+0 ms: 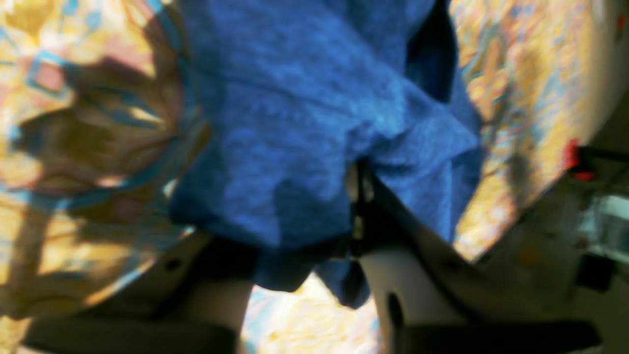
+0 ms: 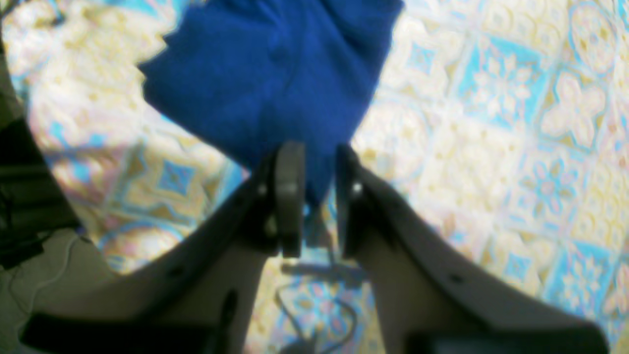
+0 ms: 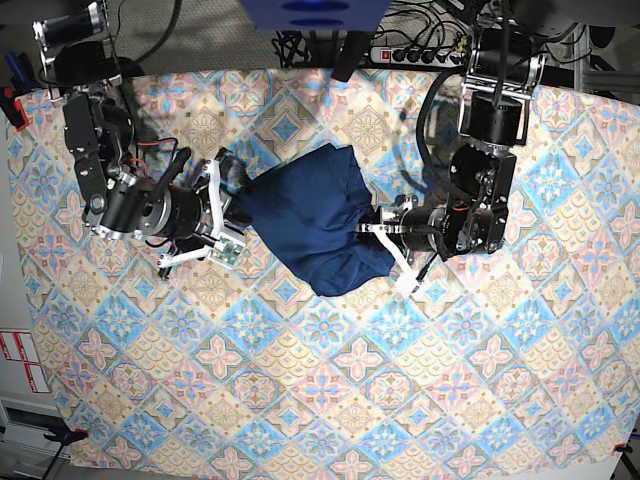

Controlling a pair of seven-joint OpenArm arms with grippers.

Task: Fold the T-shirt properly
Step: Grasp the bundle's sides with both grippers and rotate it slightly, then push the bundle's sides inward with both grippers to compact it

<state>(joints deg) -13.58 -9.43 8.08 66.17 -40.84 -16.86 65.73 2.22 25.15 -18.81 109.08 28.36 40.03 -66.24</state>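
Observation:
The T-shirt [image 3: 310, 215] lies bunched in a dark navy heap on the patterned tablecloth [image 3: 330, 380], between the two arms. My left gripper [image 3: 385, 242], on the right side of the base view, grips the heap's right edge. Close up, its fingers are shut [image 1: 358, 182] on a gathered fold of the blue cloth [image 1: 295, 123]. On the heap's left edge sits my right gripper [image 3: 232, 215]. In the right wrist view a pointed corner of the T-shirt [image 2: 265, 73] runs down between the two pads of that gripper [image 2: 317, 167]. No neck label shows.
A dark item [image 3: 420, 50] with cables lies off the table's near left corner. A blue object [image 3: 310, 12] sits at the top centre. Red-and-white labels [image 3: 20, 360] mark the left side. The cloth's near edge runs along the bottom.

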